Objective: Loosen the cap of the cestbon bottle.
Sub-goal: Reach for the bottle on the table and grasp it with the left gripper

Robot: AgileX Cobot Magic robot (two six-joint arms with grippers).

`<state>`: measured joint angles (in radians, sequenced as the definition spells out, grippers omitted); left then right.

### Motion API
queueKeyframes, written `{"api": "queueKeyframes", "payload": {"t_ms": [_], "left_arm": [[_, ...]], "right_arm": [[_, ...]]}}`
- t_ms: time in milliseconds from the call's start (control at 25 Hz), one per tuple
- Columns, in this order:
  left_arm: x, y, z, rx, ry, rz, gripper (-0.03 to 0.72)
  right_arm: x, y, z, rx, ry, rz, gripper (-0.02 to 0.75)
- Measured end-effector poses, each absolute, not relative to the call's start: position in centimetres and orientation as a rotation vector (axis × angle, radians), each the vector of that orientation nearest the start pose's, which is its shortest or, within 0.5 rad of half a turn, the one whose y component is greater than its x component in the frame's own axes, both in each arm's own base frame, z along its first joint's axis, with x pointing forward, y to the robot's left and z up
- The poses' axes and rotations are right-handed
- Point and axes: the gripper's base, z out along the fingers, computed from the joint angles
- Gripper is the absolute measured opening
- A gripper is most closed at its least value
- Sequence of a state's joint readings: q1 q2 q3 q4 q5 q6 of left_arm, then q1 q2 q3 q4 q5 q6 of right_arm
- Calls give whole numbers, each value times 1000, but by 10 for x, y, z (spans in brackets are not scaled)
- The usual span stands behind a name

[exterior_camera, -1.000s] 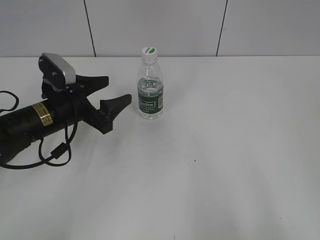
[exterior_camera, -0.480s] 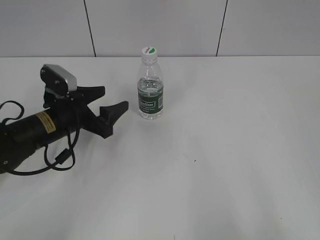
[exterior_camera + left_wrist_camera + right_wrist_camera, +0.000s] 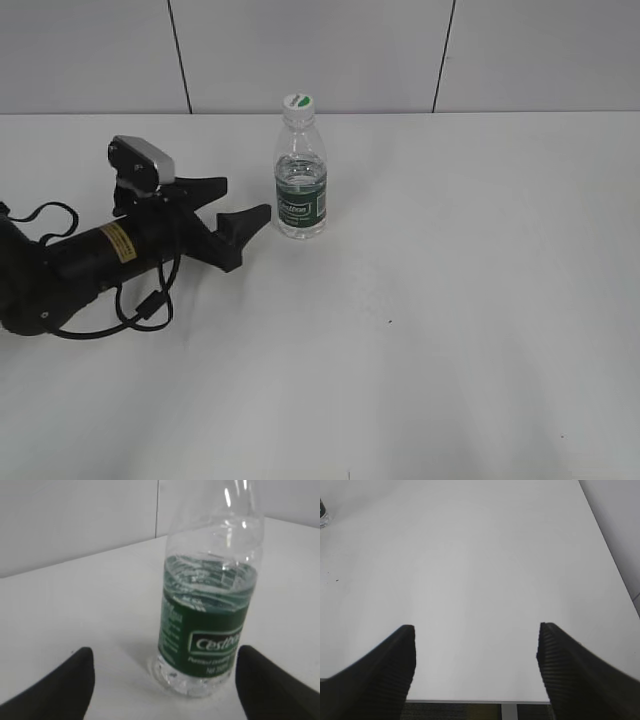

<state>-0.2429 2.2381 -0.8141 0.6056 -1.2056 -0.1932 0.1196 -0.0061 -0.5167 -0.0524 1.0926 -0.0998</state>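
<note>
The cestbon bottle (image 3: 301, 190) stands upright on the white table, clear plastic with a dark green label and water up to its shoulder. Its white cap (image 3: 298, 101) with a green patch sits on top. My left gripper (image 3: 240, 202) is open and empty, lying low just left of the bottle, jaws pointing at it with a small gap. In the left wrist view the bottle (image 3: 210, 605) fills the middle between the two open jaws (image 3: 162, 680); the cap is cut off there. My right gripper (image 3: 476, 645) is open and empty, and out of the exterior view.
The white table (image 3: 450, 300) stretches right and toward the front of the bottle. A grey panelled wall (image 3: 320, 50) runs behind it. The right wrist view shows the table's near edge (image 3: 470, 700) and right edge, with the bottle's base at the far left corner.
My left arm has moved right toward the bottle, after drawing back a little, and its jaws now sit closer to the bottle's base. The bottle has not moved.
</note>
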Motion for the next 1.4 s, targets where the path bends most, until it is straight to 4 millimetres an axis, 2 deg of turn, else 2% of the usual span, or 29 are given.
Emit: {"api": "queueKeyframes", "payload": {"t_ms": [160,320,880,1120,1400], "left_arm": [[345,-151,72,684,1608,-662,527],[349,-167,64,698,1593,-684,527],[366,-185,65,652,1555,-715,527],[377,-191,57,603,1565,-780,527],[379,-199,51,613,1565,-795,527]], "right_arm": [[-9,-5,279,-221,2041,-51,578],[-9,-5,279,-221,2041,-51,578],[-9,-5,279,-221,2041,-51,578],[-9,-5,279,-221,2041,-51,578],[-9,-5,279,-221,2041,-51,577]]}}
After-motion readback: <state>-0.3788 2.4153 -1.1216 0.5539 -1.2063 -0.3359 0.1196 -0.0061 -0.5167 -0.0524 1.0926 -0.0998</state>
